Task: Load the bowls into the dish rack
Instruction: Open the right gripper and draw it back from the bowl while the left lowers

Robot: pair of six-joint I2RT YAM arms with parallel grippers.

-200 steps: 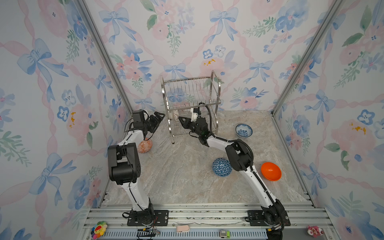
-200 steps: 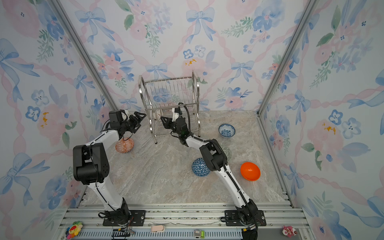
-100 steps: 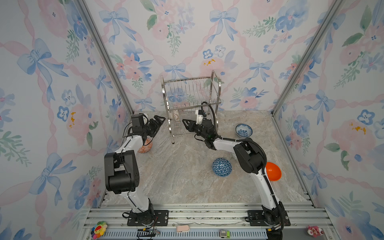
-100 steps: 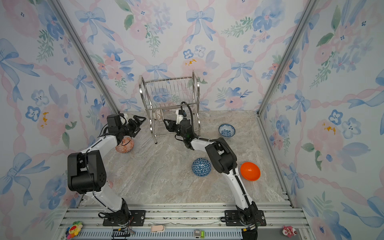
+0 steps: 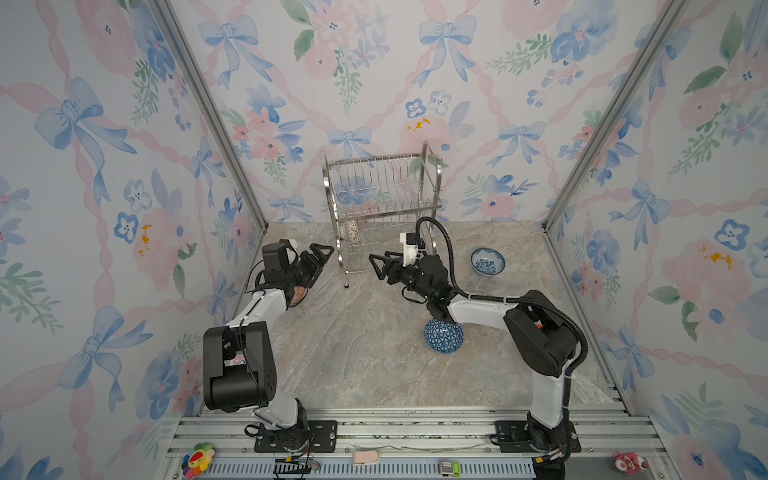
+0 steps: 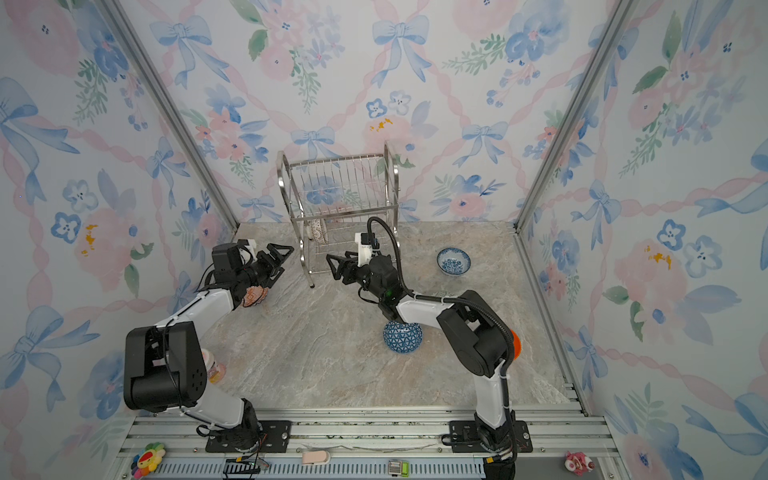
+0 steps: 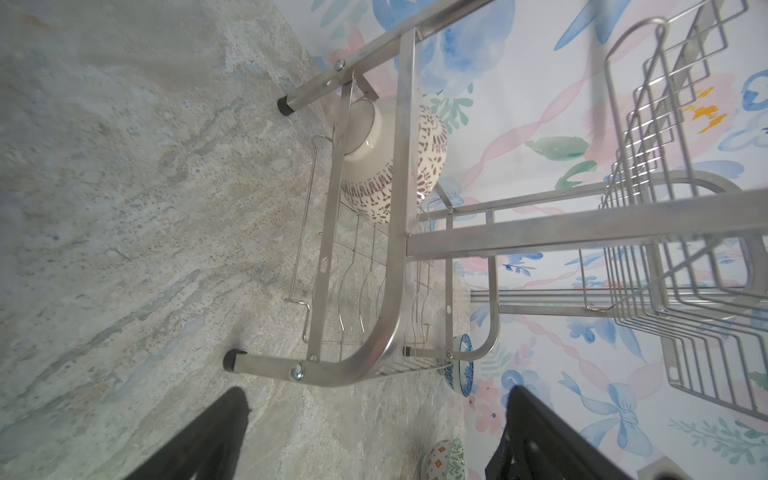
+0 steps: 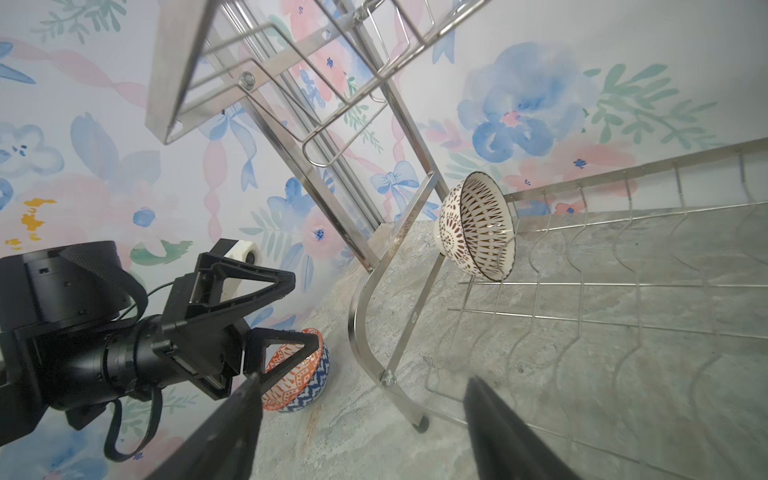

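The steel dish rack [image 5: 382,208] [image 6: 340,208] stands at the back wall. A white bowl with dark lattice [image 5: 352,230] [image 6: 319,230] [image 7: 390,166] [image 8: 478,232] stands on edge in its lower tier. My right gripper [image 5: 378,262] [image 6: 334,264] [image 8: 361,378] is open and empty just in front of that tier. Left of the rack, my left gripper [image 5: 322,253] [image 6: 282,253] [image 7: 376,390] is open and empty, above an orange-red bowl [image 5: 297,295] [image 6: 254,296] [image 8: 295,370]. On the table lie a blue-white bowl [image 5: 488,262] [image 6: 453,261] and an overturned blue bowl [image 5: 443,336] [image 6: 402,336].
A plain orange bowl [image 6: 515,340] shows as a sliver behind the right arm's elbow. The left wrist view shows a bowl with orange and green patterns [image 7: 442,459] near the wall. Small toys [image 5: 197,457] [image 5: 627,461] lie on the front rail.
My right gripper has opened and drawn back from the rack's lower tier, leaving the lattice bowl standing there. The left arm has shifted slightly, its gripper still open.
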